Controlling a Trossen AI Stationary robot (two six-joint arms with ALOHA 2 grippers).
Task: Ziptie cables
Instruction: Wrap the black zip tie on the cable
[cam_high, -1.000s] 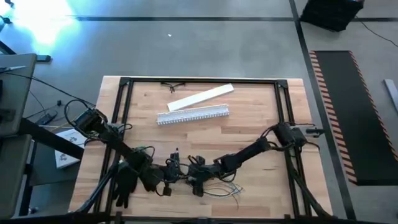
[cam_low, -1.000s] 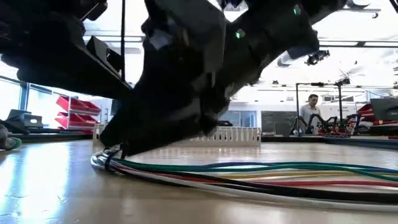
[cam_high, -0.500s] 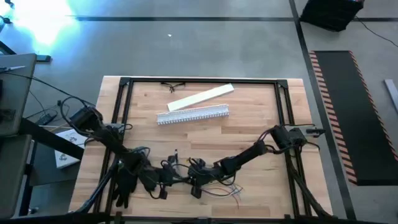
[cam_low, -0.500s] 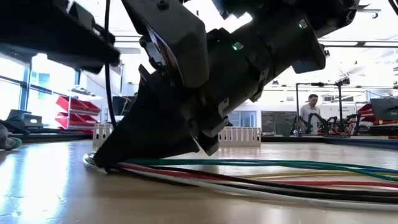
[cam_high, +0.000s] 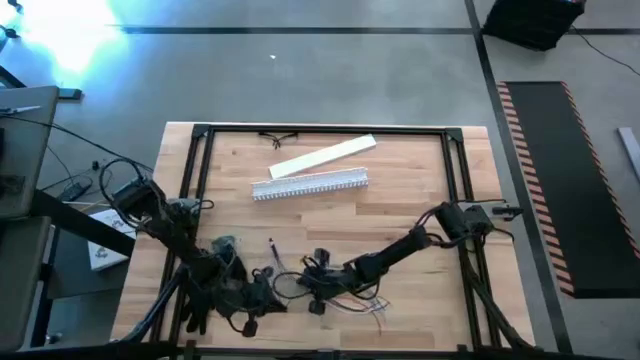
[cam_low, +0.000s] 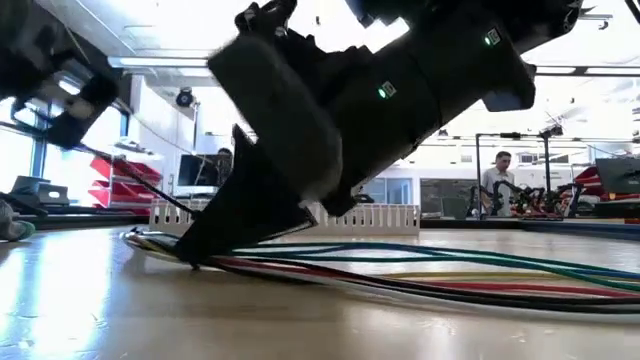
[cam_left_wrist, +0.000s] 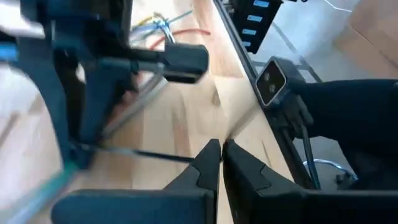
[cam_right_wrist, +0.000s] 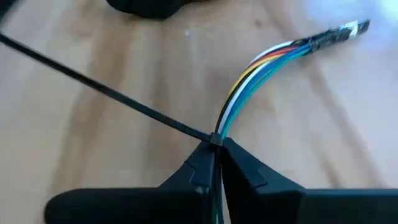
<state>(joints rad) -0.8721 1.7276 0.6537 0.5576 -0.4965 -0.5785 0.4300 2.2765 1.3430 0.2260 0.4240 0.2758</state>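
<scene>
Now right gripper (cam_right_wrist: 217, 163) pinches the cables (cam_right_wrist: 249, 78) at the zip tie (cam_right_wrist: 112, 96) on the table's near edge; left gripper (cam_left_wrist: 222, 163) clamps the tail. Pull steady, straight.

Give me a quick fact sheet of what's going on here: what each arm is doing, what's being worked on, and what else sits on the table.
Right gripper: fingers shut on the cables, right where a black zip tie wraps them
Left gripper: fingers shut on the thin black zip tie tail
Cables: coloured bundle lying on the wooden table, near its front edge
Also on table: white slotted channel, with a flat white strip behind it
Background: a person far across the room
</scene>
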